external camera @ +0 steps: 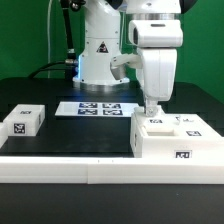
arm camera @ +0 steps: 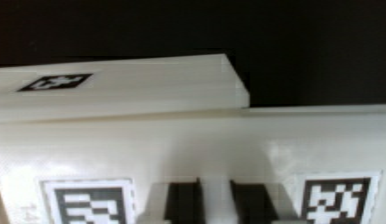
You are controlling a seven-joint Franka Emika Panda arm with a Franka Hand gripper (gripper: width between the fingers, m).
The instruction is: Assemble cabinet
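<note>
The white cabinet body (external camera: 176,138), a large block with tags on top, stands on the table at the exterior view's right. My gripper (external camera: 153,108) points straight down onto its rear left corner. In the wrist view the tagged white part I hold fills the lower half, with the body's tagged side beyond it. My gripper (arm camera: 216,203) has its two dark fingers (arm camera: 181,203) close together, with a narrow white strip of the held part between them. A smaller white tagged part (external camera: 25,122) lies apart at the exterior view's left.
The marker board (external camera: 100,108) lies flat on the black mat (external camera: 90,135) in front of the robot base (external camera: 100,55). A white strip runs along the table's front edge (external camera: 100,175). A green wall stands behind.
</note>
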